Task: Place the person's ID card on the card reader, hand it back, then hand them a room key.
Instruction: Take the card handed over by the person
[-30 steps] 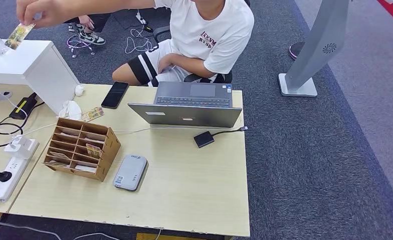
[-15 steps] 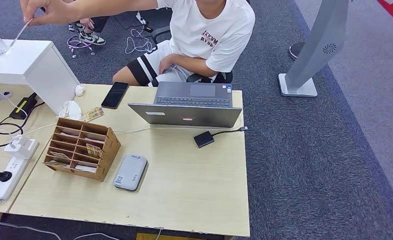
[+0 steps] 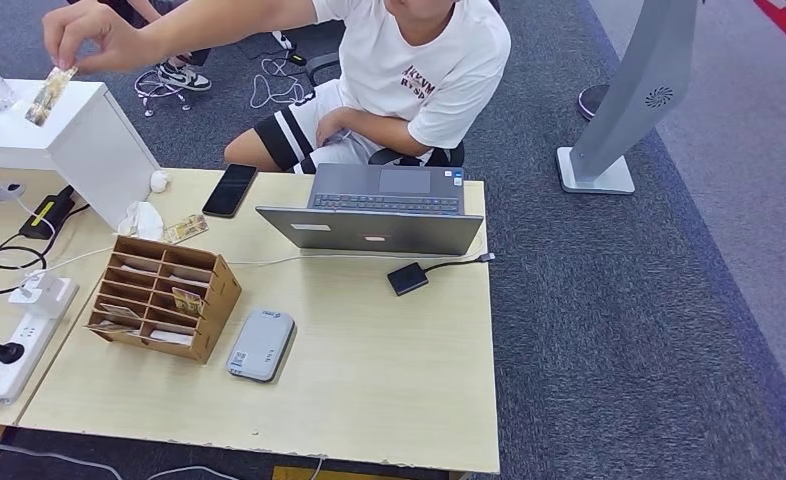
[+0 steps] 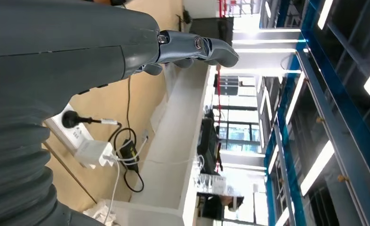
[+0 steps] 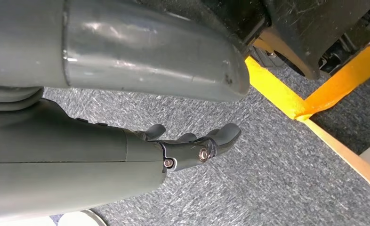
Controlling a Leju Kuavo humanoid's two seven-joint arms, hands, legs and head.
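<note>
- Person's hand [image 3: 94,38] holds the ID card [image 3: 50,95] above the white stand [image 3: 64,130], far from the reader [image 3: 261,345]
- Left hand [image 4: 192,49] and right hand [image 5: 192,146] empty, fingers loosely apart
- Best: raise the left hand under the card, pinch its free edge

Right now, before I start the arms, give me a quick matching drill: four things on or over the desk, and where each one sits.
Things:
1. card
2. card reader
3. phone
4. wooden organizer

Places:
A. beside the laptop, at the far desk edge
B. pinched in the person's hand, over the white box
C. left of the reader
D. flat near the desk's front edge

Pairs: 1-B, 2-D, 3-A, 4-C
</note>
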